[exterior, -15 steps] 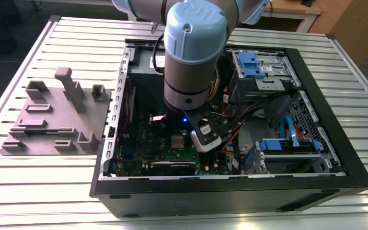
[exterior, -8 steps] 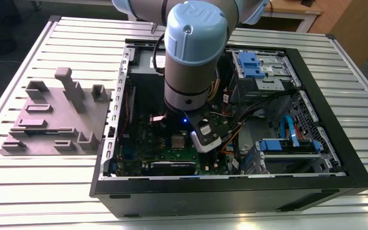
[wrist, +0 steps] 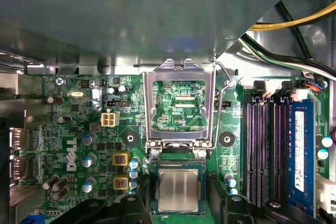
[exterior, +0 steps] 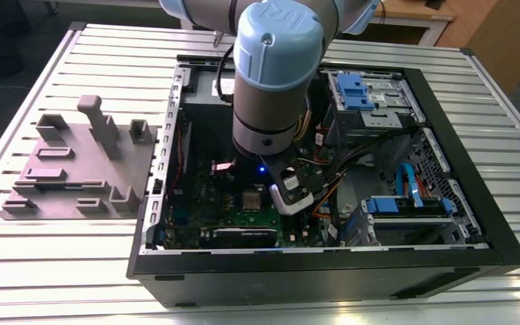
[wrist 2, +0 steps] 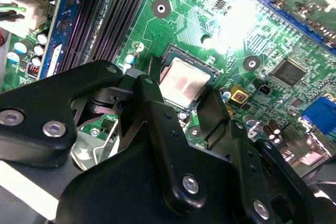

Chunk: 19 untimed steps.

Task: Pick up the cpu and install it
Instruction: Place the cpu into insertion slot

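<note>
tabletop (exterior: 43,264): slatted metal; the fixture and the case are carried on it.
fixture (exterior: 70,169): a grey block with posts and recesses, seen at the exterior view's left, just beside the case.
case (exterior: 332,267): black, laid flat with its side open; a green board (exterior: 214,223) is seen inside.
arm (exterior: 273,81): lowered into the middle of the case, so much of the interior is hidden in the exterior view.
claw (wrist 2: 181,95): released. In the second wrist view its black fingers (wrist 2: 149,103) are set either side of the cpu, and its body covers the near board. In the first wrist view a gap is seen between each finger and the socket.
cpu (wrist: 178,190): laid flat in the socket, silver top up, between the fingers, not gripped.
frame (wrist: 178,103): the socket's metal frame is held open just beside the cpu in the first wrist view, the board being seen through its window; a wire lever (wrist: 223,77) runs along one side.
panel (wrist: 131,14): grey metal, beyond the frame; the board there is hidden by it.
slots (wrist: 262,150): long and black, with a blue stick (wrist: 300,150) seated alongside.
cables (wrist: 294,22): yellow and dark, near the panel's edge.
bays (exterior: 359,91): blue-fronted, at the exterior view's right.
</note>
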Tool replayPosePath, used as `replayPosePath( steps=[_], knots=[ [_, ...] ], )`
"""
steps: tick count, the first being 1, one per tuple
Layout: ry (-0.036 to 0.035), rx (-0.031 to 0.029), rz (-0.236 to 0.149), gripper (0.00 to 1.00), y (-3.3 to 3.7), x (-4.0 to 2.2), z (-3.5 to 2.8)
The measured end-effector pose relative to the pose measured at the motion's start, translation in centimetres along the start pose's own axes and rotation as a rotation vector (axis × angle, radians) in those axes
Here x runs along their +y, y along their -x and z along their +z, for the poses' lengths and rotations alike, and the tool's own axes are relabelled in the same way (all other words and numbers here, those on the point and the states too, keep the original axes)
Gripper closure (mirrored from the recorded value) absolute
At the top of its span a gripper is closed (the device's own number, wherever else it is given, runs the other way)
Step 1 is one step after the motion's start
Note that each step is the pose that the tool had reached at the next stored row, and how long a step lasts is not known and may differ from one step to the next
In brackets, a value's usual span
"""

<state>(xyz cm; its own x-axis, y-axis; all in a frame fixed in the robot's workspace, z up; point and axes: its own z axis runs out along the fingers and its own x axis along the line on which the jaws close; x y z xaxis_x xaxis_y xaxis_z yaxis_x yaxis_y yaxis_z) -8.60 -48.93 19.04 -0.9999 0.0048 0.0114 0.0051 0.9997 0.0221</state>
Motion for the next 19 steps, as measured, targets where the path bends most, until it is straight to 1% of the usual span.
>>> replayPosePath(
  steps=[3, 4, 5, 7, 8, 10, 11, 13, 15, 19],
  knots=[
    [0.0, 0.0011, 0.0, 0.47, 0.0, 0.01, -0.26],
    [0.0001, 0.0015, 0.0, 0.53, 0.0, 0.01, -0.37],
    [0.0001, 0.0021, 0.0, 0.53, 0.0, 0.01, -0.48],
    [0.0003, 0.0032, 0.0, 0.65, -0.01, 0.02, -0.81],
    [0.0001, 0.0042, 0.0, 0.65, -0.01, 0.02, -1.0],
    [0.0001, 0.0068, 0.0, 0.77, 0.0, 0.03, -1.3],
    [0.0001, 0.0089, 0.0, 0.77, 0.01, 0.03, -1.42],
    [0.0002, 0.014, 0.0, 0.89, 0.03, 0.04, -1.63],
    [0.0005, 0.0185, 0.0, 0.9, 0.07, 0.05, -1.69],
    [0.0, 0.02, 0.0, 0.9, 0.07, 0.04, -1.71]
  ],
)
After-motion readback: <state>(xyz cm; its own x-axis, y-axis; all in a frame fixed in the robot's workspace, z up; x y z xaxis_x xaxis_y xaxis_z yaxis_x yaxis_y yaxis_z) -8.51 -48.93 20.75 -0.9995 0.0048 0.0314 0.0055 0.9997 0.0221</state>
